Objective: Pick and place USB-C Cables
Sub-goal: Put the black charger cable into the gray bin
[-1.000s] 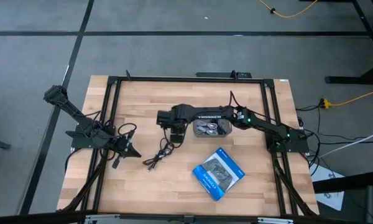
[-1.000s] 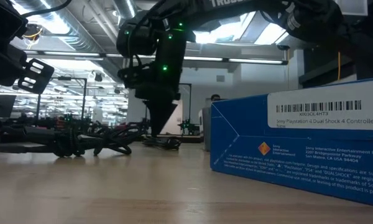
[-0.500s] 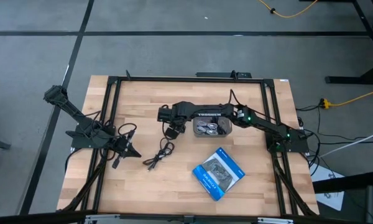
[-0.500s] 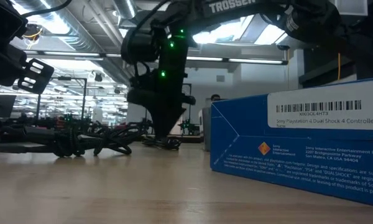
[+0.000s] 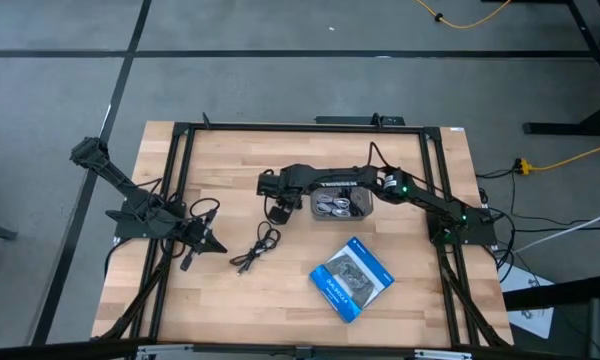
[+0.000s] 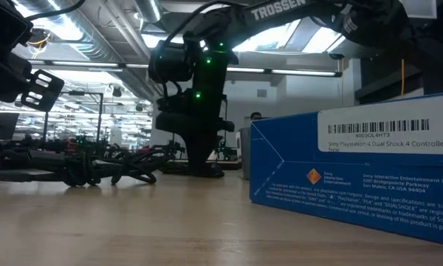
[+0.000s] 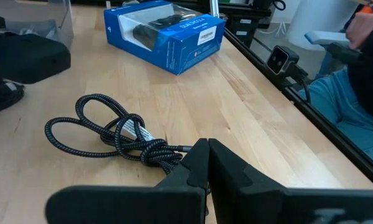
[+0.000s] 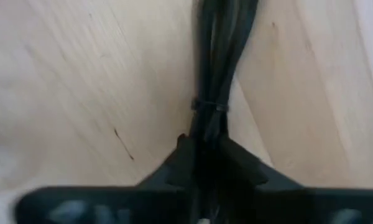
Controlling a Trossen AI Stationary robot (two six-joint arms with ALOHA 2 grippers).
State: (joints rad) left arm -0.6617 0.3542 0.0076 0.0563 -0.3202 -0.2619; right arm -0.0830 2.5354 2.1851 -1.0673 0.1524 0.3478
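Observation:
A loose black braided USB-C cable [image 5: 257, 246] [image 7: 112, 134] lies coiled on the wood between the arms. My left gripper [image 5: 210, 243] [image 7: 205, 158] is shut and hovers just left of it, touching nothing. My right gripper [image 5: 276, 212] [image 6: 199, 164] [image 8: 205, 152] reaches in from the right, down at the table, shut on a small black tied cable bundle [image 8: 210, 62]. More cables lie in the clear bin [image 5: 342, 196] beside the right arm's wrist. My right gripper pinches the black bundle between its two fingers at one end, just below the thin tie [image 8: 208, 106] that binds its strands. The fingers come from above, pointing down and lying along the bundle. The rest of the bundle [image 8: 221, 31] lies on the wood.
The blue printed packet [image 5: 352, 278] [image 6: 354, 177] [image 7: 165, 34] lies near the table's near right. A black frame rail [image 5: 180, 180] runs round the tabletop. A person's hand and sleeve [image 7: 367, 37] show beyond the table's edge. Bare wood lies near the front left.
My right gripper has sunk to the tabletop onto the small bundle and turned about its wrist, shifting slightly toward the bin. The loose braided cable and the left arm have stayed where they were.

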